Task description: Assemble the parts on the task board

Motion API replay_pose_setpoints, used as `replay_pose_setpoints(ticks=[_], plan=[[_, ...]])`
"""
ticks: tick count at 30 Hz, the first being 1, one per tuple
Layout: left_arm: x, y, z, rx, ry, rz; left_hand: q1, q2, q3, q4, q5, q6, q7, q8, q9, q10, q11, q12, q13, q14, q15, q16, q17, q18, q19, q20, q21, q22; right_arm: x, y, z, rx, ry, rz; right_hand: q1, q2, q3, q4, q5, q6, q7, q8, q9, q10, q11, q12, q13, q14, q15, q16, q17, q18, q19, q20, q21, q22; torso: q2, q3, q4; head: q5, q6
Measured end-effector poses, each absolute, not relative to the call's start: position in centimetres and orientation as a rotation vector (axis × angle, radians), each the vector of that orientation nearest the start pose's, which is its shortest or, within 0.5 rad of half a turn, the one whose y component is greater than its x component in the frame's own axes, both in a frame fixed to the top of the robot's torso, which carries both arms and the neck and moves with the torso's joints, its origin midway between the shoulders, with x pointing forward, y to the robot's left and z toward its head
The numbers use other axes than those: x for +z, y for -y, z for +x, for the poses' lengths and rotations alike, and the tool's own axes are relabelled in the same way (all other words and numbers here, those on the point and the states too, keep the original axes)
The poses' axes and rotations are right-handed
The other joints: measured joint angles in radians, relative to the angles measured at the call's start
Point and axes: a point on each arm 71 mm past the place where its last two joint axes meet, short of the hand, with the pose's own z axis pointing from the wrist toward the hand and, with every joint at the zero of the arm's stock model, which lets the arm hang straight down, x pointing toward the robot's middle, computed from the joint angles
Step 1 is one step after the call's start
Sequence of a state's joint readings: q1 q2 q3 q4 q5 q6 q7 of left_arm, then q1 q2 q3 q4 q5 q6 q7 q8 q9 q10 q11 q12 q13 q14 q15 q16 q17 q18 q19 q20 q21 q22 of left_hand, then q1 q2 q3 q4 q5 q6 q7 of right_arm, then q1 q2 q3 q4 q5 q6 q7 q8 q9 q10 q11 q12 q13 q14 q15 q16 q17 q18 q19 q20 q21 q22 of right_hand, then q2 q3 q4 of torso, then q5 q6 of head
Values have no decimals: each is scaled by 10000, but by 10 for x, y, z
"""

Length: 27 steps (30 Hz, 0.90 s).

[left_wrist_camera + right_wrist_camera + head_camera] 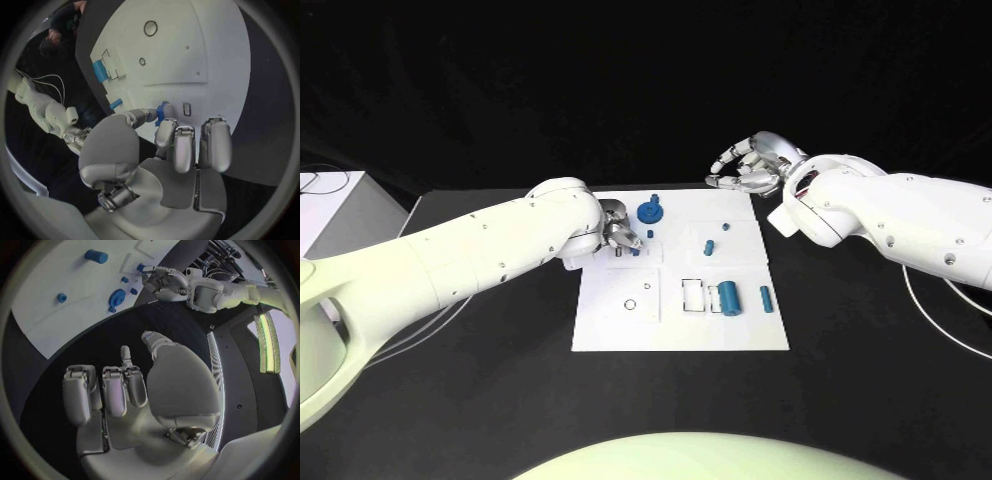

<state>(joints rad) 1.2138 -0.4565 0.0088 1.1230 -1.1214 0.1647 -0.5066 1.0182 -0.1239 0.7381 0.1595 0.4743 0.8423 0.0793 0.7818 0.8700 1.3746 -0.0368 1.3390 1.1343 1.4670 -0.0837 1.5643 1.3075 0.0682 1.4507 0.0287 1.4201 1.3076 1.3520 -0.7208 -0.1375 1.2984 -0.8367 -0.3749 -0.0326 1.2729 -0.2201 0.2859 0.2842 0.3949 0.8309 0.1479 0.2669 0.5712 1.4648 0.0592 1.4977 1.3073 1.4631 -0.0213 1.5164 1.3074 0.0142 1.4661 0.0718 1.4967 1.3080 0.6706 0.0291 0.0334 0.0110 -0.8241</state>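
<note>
The white task board [678,325] lies in the middle of the black table. My left hand [620,233] hovers over its far left part and pinches a small blue part [162,112] between thumb and finger. Just beyond it a blue gear [652,211] stands on the board. Loose small blue pieces [708,246] lie near the middle. A blue cylinder [728,297] and a thinner blue peg [766,297] lie on the right side. My right hand [747,166] hangs off the board's far right corner, holding nothing, its fingers [115,390] loosely apart.
A rectangular slot [692,294] sits beside the cylinder and a small ring hole [630,304] marks the board's near left panel. A white box [322,215] stands at the table's left edge. A thin cable [935,315] curves on the right.
</note>
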Motion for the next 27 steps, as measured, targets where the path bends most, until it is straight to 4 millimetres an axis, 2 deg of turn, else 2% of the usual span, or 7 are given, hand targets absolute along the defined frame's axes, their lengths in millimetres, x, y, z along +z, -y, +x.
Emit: replay_pose_setpoints(ticks=[27], plan=[[-235, -128, 540, -4067, -22834, -1461, 0, -1, -1, -1, -94, 201, -99, 8, 14, 13, 14, -1, -40, 0, 0, 0, 0, 0, 37, -36, 0, -2, -157, 216, 544, 8143, -16675, 3917, 0, 0, -28, 28, 0, 0, 0, 44, 8, 0, 0, 0, 7, 0, 0, 0, 0, 0, 0, 0, 0, -3, -1, 13, -8, -12, -46]])
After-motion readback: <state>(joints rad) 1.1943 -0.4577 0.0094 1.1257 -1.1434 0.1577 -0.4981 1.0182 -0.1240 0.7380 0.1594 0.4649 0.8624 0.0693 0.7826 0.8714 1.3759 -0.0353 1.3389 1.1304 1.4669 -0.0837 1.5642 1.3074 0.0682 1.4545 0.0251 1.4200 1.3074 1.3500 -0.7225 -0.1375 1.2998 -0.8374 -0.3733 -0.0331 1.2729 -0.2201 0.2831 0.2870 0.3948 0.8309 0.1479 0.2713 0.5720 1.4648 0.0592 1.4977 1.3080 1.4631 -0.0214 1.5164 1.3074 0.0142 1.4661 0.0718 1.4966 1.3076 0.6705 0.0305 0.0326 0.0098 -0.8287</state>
